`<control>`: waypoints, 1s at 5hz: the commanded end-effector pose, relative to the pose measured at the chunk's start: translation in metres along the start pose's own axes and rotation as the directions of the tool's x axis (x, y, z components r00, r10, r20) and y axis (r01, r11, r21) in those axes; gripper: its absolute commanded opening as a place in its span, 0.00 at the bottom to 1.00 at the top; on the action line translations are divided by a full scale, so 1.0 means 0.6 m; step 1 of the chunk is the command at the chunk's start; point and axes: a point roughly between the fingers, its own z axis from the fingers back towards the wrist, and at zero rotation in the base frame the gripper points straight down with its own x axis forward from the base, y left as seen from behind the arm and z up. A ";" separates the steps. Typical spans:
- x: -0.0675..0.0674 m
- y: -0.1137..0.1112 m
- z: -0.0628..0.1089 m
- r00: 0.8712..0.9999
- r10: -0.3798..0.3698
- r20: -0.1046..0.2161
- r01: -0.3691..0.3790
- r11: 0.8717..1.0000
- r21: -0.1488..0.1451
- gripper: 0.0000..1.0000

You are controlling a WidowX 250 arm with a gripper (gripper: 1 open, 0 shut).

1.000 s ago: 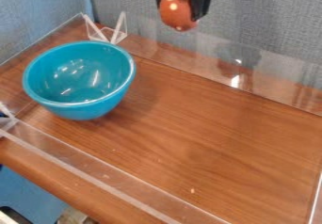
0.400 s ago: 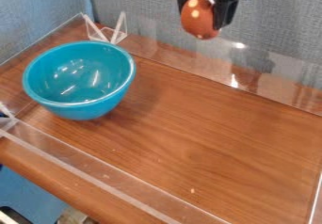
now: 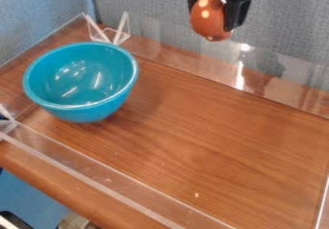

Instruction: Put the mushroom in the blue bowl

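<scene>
Leftmost, the blue bowl (image 3: 81, 81) sits upright on the wooden tabletop (image 3: 206, 137), its inside bare. Well to its right and high above the tabletop's far edge, the gripper (image 3: 215, 19) points down, its jaws clamped on the mushroom (image 3: 211, 18), orange-brown cap facing the camera.

Black gripper (image 3: 215, 12) — dark, blocky jaws, only the lower end in view
</scene>
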 end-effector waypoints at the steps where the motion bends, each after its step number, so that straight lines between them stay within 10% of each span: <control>1: -0.007 -0.007 0.047 0.996 -0.020 0.083 0.019 1.000 0.014 0.00; 4: -0.014 0.004 0.057 0.995 -0.026 0.094 0.025 1.000 0.015 0.00; 5: -0.049 0.050 0.052 0.995 0.025 0.093 -0.027 0.999 0.024 0.00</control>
